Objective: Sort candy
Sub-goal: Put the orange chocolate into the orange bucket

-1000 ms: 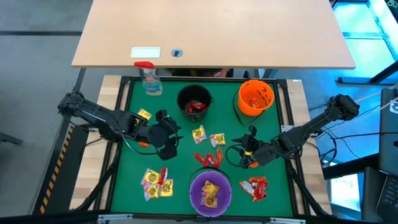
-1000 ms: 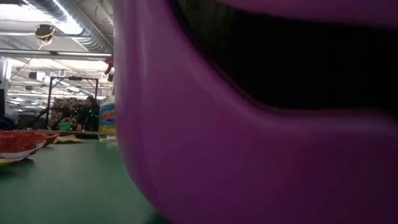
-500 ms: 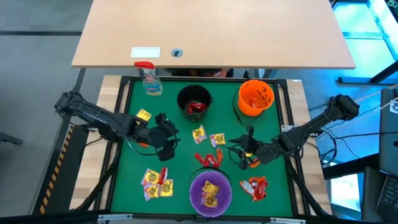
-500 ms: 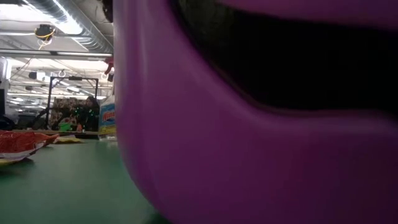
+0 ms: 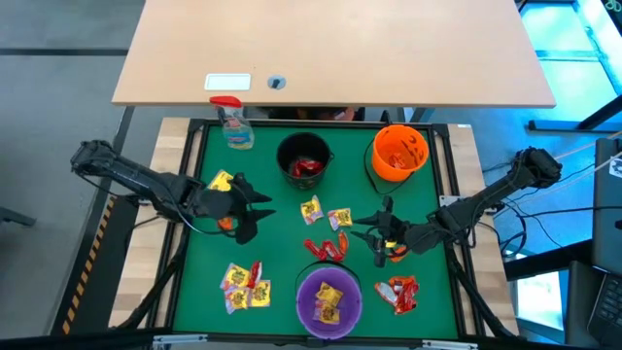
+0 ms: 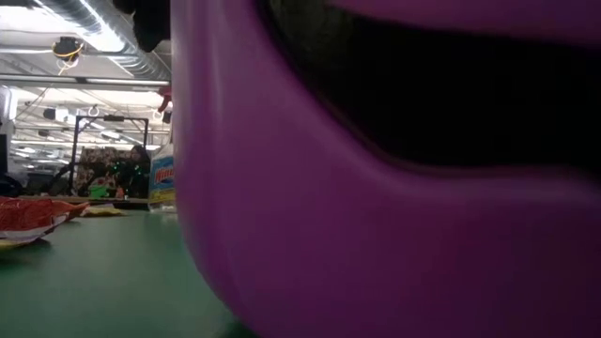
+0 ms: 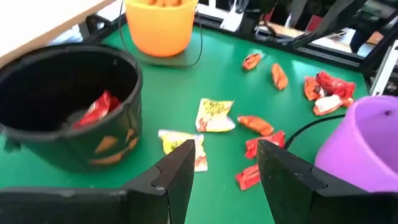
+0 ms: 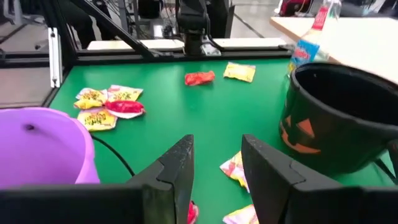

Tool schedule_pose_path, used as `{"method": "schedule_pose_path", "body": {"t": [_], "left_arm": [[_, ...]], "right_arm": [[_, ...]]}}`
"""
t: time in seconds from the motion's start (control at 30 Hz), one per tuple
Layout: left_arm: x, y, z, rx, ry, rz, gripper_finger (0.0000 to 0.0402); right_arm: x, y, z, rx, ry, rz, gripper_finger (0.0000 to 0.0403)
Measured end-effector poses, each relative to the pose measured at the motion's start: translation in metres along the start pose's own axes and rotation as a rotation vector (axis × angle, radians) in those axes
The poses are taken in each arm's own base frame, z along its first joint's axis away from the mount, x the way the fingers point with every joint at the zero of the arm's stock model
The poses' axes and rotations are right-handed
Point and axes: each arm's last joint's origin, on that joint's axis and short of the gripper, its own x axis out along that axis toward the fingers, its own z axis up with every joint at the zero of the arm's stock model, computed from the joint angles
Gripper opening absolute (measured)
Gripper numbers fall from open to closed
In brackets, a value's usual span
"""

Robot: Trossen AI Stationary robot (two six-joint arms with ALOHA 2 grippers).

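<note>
Candy packets lie on the green mat: two yellow ones point(image 5: 326, 214) and red ones point(image 5: 326, 249) in the middle, a yellow and red cluster point(image 5: 243, 284) near left, a red pile point(image 5: 400, 292) near right, one yellow packet point(image 5: 224, 180) at far left. My left gripper point(image 5: 259, 216) point(image 7: 224, 180) is open, hovering left of the middle candy beside an orange-red packet point(image 5: 225, 224). My right gripper point(image 5: 373, 233) point(image 8: 214, 171) is open, right of the middle candy, with an orange packet point(image 5: 394, 255) beside it. Neither holds anything.
A black bowl point(image 5: 304, 158) holds red candy, an orange bowl point(image 5: 400, 153) orange candy, a purple bowl point(image 5: 328, 299) yellow candy. The purple bowl point(image 6: 394, 188) fills the low view. A spray bottle point(image 5: 233, 122) stands at the far left corner. A raised frame edges the mat.
My left gripper has drawn back toward the table's left edge and slightly toward the far side, turning a little as its arm swung left. My right gripper has crept a short way toward the middle candy. No candy has moved.
</note>
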Motion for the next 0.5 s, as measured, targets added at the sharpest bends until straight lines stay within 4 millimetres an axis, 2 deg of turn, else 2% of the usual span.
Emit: {"method": "schedule_pose_path", "body": {"t": [0.17,0.5], "left_arm": [[0.0,0.007,-0.014,-0.044,0.023,0.013,0.0163],[-0.003,0.006,-0.006,-0.094,0.001,0.001,0.0163]], "right_arm": [[-0.01,0.008,0.001,-0.049,-0.038,-0.024,0.0131],[-0.03,0.025,-0.002,-0.086,-0.067,-0.005,0.013]]}}
